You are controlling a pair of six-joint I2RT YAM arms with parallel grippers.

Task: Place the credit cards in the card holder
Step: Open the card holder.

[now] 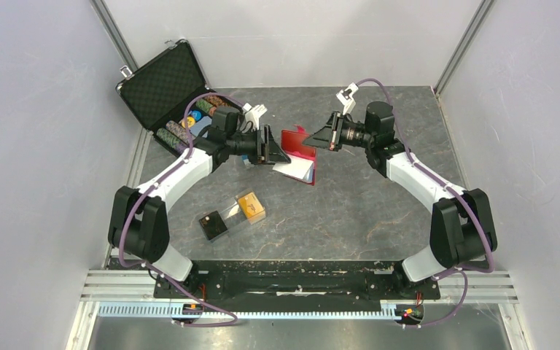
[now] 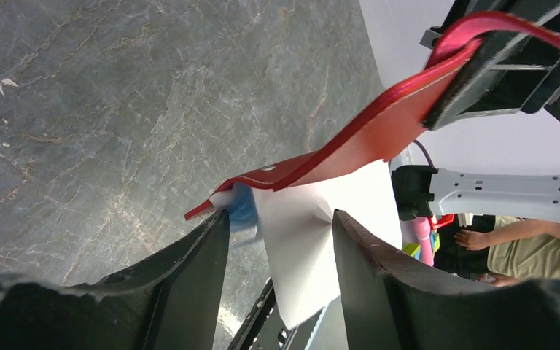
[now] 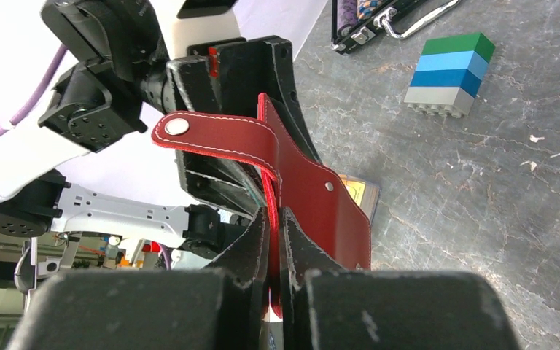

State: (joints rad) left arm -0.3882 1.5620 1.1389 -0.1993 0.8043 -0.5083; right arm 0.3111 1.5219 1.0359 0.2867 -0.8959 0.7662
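**Arm pose.** In the overhead view, both arms reach inward from the lower corners of the frame and meet just above centre, fingers pointing at each other. Your left gripper point(image 1: 280, 150) comes in from the left and your right gripper point(image 1: 315, 138) from the right. The card holder point(image 1: 299, 141) hangs between them, above the table point(image 1: 379, 219).

**Grip.** In the right wrist view, your right fingers point(image 3: 257, 248) are pinched flat together on one red leaf of the holder, with no gap between them. In the left wrist view, your left fingers point(image 2: 189, 292) stand apart, with a pale card point(image 2: 299, 240) passing between them. Bare table shows between the card and the finger at lower left.

**Hidden or unclear.**
- The card's other edge runs behind the finger at lower right, so you cannot tell whether it touches there.
- A small blue patch at the holder's tip is too blurred to name.
- The inner slots are out of sight in every view.

**Task objects.** The holder is red and leather-like with pale stitching. It is opened out, and its strap with a round metal snap point(image 3: 177, 127) curls toward the upper left of the right wrist frame. A stack of orange cards point(image 1: 251, 205) lies left of centre in the overhead view, just beside a small black box point(image 1: 213, 224) and well apart from the holder.
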